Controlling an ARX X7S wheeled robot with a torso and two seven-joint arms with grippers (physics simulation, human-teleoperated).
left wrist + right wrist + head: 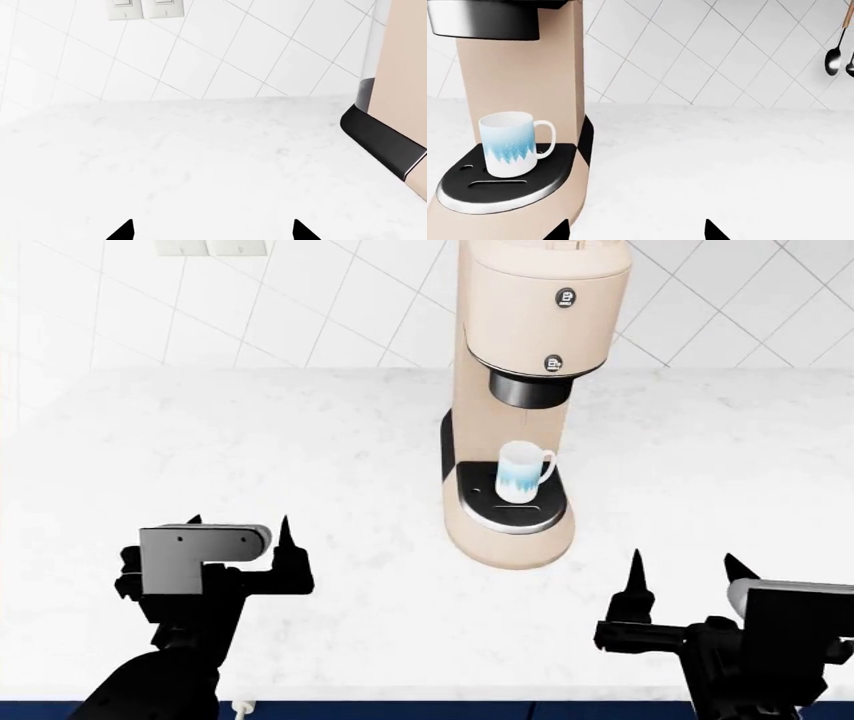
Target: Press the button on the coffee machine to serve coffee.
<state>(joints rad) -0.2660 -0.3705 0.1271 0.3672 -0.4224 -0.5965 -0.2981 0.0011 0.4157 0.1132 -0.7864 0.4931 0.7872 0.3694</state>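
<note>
- Coffee machine point(527, 390) stands on the counter point(267, 440), ahead of both grippers and nearer the right one; it is well apart from each.
- Counter lies bare under both grippers.
- Left gripper point(240, 530) hovers low, fingers spread wide and holding nothing; the machine sits ahead and to its right.
- Right gripper point(683, 575) hovers low too, fingers wide and holding nothing; the machine sits ahead and to its left.
- Mug point(522, 471) stands upright on the drip tray, under the spout; whether it holds coffee I cannot tell.
- Button point(570, 298), by my judgement the small round mark high on the machine's front, is far above either gripper. Nothing touches it; this fits either an approach or a retreat after pressing.
</note>
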